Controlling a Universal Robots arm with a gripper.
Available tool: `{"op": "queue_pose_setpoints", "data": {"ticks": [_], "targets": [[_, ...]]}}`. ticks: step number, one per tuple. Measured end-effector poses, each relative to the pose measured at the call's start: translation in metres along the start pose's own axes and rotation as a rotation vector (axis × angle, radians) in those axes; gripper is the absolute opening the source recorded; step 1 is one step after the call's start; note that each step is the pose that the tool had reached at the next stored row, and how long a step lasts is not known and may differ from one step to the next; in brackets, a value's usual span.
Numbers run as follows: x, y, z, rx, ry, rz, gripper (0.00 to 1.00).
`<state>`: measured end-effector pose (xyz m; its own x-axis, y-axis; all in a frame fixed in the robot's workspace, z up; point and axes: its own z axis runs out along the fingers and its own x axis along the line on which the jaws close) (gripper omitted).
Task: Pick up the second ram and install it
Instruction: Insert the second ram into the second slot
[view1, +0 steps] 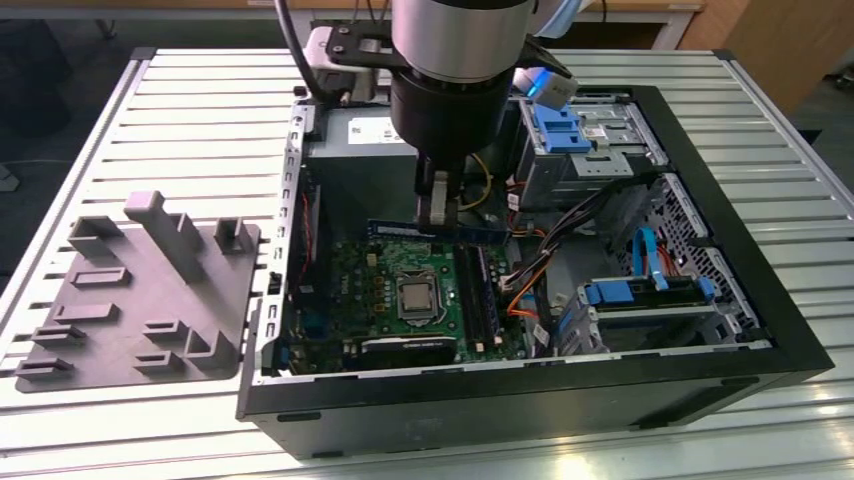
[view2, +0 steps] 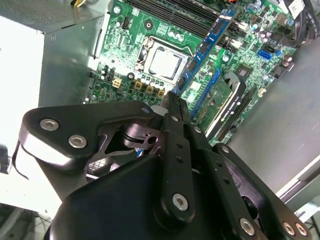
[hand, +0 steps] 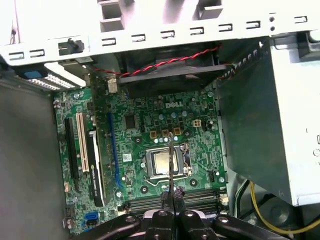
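Gripper: fingers pinching ram, level above motherboard in open case, 12 o'clock from CPU in exterior view. Tray on worktop, 9 o'clock of case.

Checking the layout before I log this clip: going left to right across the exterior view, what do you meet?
Grey holder tray → second ram held in the gripper → blue-latched drive cage → black case wall.

We see ram stick: long, thin, dark blue. On long edge, level, lifted above green board, at 12 o'clock from processor, exterior view.
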<state>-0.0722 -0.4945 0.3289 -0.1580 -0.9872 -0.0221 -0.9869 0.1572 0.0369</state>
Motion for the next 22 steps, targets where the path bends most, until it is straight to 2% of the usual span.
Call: {"op": "queue_pose_setpoints", "data": {"ticks": [9, 22], "targets": [[0.0000, 0.0000, 0.0000, 0.0024, -0.0040, 0.108, 0.12], [0.0000, 0.0000, 0.0001, 0.0067, -0.0112, 0.301, 0.12]]}}
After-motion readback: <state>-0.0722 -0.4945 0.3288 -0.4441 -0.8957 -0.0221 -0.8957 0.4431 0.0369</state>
